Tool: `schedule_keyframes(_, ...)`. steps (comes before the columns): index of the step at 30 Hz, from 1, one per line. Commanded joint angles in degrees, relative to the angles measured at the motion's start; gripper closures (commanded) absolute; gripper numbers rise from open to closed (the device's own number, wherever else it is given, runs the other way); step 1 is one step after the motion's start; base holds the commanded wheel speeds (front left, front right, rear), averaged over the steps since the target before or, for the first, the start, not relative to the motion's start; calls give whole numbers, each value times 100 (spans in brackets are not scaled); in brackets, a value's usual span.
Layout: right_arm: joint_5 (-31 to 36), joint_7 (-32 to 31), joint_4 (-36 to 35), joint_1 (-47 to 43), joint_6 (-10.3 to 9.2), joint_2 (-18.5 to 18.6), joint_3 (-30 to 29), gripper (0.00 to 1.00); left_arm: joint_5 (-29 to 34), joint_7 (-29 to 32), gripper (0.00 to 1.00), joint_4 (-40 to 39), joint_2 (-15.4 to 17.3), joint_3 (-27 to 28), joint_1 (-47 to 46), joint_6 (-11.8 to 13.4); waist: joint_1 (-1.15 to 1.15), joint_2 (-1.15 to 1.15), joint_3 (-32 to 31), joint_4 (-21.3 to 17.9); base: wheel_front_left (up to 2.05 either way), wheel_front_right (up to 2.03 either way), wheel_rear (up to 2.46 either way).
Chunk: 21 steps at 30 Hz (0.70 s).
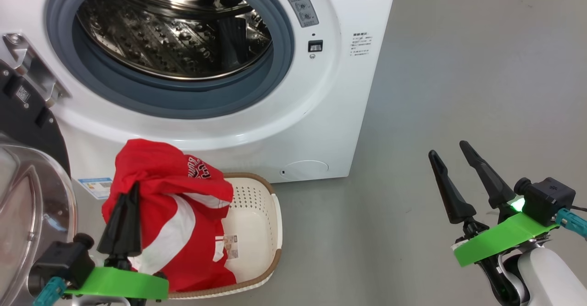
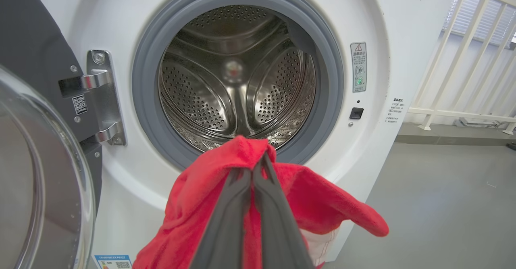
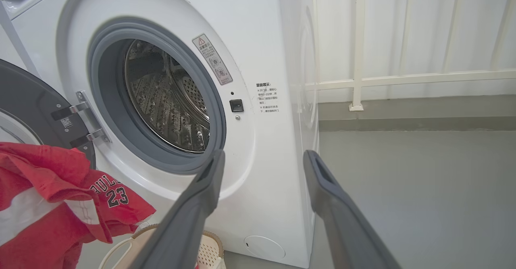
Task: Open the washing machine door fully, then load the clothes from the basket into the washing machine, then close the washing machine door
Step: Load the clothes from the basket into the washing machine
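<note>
Though not yet at the drum (image 1: pixel 174 35), clearly into step 2 of 3: loading. Shows the washing machine door (image 1: pixel 27 127) swung wide on its hinge at the left, glass bowl bulging outward, so counts step 1 as done.

Finds the left gripper (image 1: pixel 130 191) clamped narrow on a bunched fold of the red jersey (image 1: pixel 183 223), with the top of the cloth raised above the basket (image 1: pixel 257 214) and the lower part draped down inside it. Places that pinch, in the left wrist view, just in front of the washing machine (image 1: pixel 321 113) and about level with the lower lip of the grey-blue gasket (image 2: pixel 149 111). Finds the right gripper (image 1: pixel 449 150) spread wide and holding nothing, well apart to the right above bare grey floor (image 1: pixel 458 90).

Next, by judgement: lift a little, then push forward over the gasket lip and deep into the drum before letting go. Probably calls for extra height, since much of the jersey hangs below the pinch and could snag the brown rim or drag the light basket along. Could also leave a sleeve trailing over the gasket, to be tucked in before closing the door. Leaves step 3 entirely undone.
</note>
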<state>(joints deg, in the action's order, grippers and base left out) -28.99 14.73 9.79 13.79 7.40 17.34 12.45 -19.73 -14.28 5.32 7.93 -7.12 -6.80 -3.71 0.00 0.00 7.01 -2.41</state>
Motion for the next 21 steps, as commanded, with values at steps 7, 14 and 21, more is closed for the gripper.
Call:
schedule_keyframes(7, -60, 27, -144, -41, 9, 119, 156, 0, 15, 12, 100, -259, 134, 149, -64, 68, 0, 0, -6, -3, 0, 0, 0)
schedule_keyframes(14, -58, 27, -172, -45, 9, 150, 131, 0, 30, 23, 100, -370, 169, 83, -245, 51, 0, 0, 51, 20, 0, 0, 0)
schedule_keyframes(21, -17, 27, -272, 11, 9, 150, 93, 0, 103, 95, 100, -328, 192, -32, -960, 17, 0, 0, 291, 8, 0, 0, 0)
